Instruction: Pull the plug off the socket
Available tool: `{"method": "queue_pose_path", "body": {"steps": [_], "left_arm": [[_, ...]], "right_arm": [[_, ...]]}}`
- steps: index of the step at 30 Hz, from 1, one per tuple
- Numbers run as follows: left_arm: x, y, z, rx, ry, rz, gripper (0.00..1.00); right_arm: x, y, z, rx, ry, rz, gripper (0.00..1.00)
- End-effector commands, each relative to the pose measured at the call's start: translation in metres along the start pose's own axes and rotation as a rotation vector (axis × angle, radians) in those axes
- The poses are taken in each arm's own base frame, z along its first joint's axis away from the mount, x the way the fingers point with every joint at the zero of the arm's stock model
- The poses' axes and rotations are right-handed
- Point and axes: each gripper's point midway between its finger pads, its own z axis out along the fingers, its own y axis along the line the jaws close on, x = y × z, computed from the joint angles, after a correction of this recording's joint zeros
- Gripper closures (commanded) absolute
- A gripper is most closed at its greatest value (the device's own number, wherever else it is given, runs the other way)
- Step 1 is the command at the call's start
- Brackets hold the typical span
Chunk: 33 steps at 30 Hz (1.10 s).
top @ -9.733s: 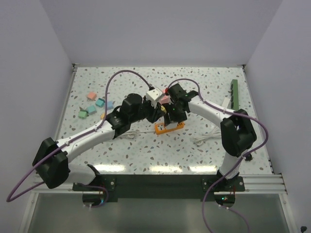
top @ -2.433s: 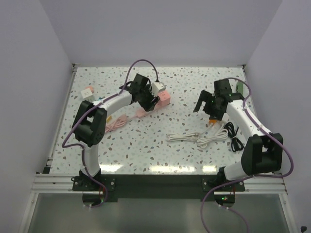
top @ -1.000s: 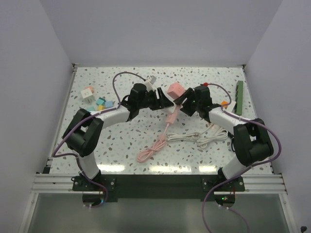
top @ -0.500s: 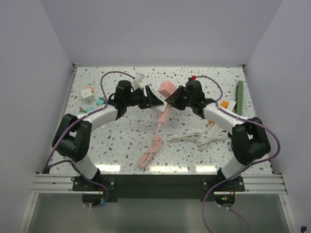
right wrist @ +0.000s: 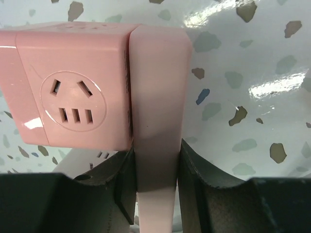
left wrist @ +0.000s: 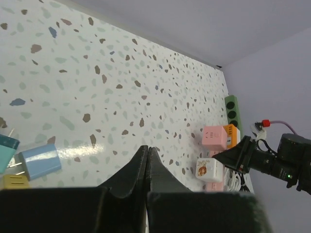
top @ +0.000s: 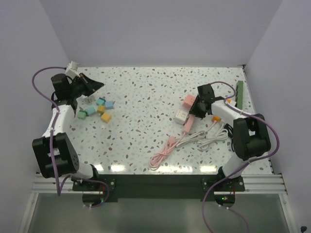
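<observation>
The pink cube socket (top: 188, 101) lies on the table at the right, shown close up in the right wrist view (right wrist: 73, 87). The pink plug (right wrist: 158, 97) sits flush against its side, and its pink cable (top: 165, 150) trails toward the front. My right gripper (top: 194, 110) is shut on the plug, whose body is pinched between the jaws (right wrist: 155, 194). A white cube socket (top: 181, 115) rests next to it. My left gripper (top: 95, 85) is at the far back left, shut and holding nothing (left wrist: 147, 150).
Several coloured adapters (top: 99, 107) lie near the left arm, among them a blue one (left wrist: 41, 160). White coiled cables (top: 204, 137) lie in front of the right gripper. An orange cube (top: 227, 102) and a green power strip (top: 238, 94) sit at the right edge.
My left arm has swung from the middle to the far back left and shut empty. My right gripper has brought the pink socket and plug down to the table at the right.
</observation>
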Motion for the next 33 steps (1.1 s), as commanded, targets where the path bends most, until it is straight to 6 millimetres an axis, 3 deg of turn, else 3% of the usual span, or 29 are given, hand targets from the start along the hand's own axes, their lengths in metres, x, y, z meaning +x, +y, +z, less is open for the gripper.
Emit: {"method": "queue_pose_path", "body": {"steps": [1,3,4,6,7,10,15,18,21,22,24,27,29,32,33], "left_arm": [[0.004,-0.017,-0.003,0.001,-0.008,0.065,1.00],[-0.004,-0.002,-0.001,-0.068,-0.015,0.104,1.00],[0.012,0.032,0.000,-0.205,0.046,0.042,1.00],[0.008,0.057,0.000,-0.320,0.066,0.058,1.00],[0.014,0.081,-0.001,-0.409,0.087,0.029,1.00],[0.018,0.113,-0.003,-0.527,0.085,0.032,1.00],[0.013,0.137,-0.004,-0.625,0.074,0.054,1.00],[0.017,0.147,-0.003,-0.657,0.100,0.054,0.86],[0.018,0.150,-0.005,-0.669,0.094,0.063,0.59],[0.017,0.151,-0.006,-0.676,0.081,0.070,0.41],[0.018,0.146,-0.005,-0.649,0.086,0.082,0.33],[0.021,0.122,0.001,-0.558,0.087,0.095,0.21],[0.029,0.089,0.010,-0.439,0.111,0.117,0.12],[0.073,0.012,0.036,-0.164,0.240,0.161,0.00],[0.095,-0.028,0.044,-0.006,0.301,0.172,0.00]], "right_arm": [[-0.012,0.029,-0.022,-0.087,-0.063,-0.126,1.00],[-0.012,0.034,-0.024,-0.111,-0.060,-0.132,1.00],[-0.012,0.035,-0.026,-0.120,-0.058,-0.132,1.00],[-0.012,0.039,-0.029,-0.141,-0.055,-0.137,1.00],[-0.010,0.042,-0.031,-0.162,-0.046,-0.137,1.00],[-0.007,0.053,-0.039,-0.235,-0.035,-0.146,1.00],[0.000,0.068,-0.050,-0.341,-0.011,-0.179,1.00],[0.004,0.070,-0.054,-0.362,0.004,-0.191,1.00],[0.006,0.070,-0.054,-0.363,0.014,-0.191,1.00],[0.007,0.071,-0.054,-0.366,0.021,-0.192,1.00],[0.008,0.072,-0.053,-0.373,0.028,-0.185,1.00],[0.008,0.075,-0.054,-0.389,0.031,-0.178,1.00],[0.011,0.079,-0.055,-0.412,0.047,-0.172,1.00],[0.011,0.088,-0.057,-0.453,0.059,-0.154,1.00],[0.011,0.090,-0.058,-0.461,0.063,-0.149,1.00]]}}
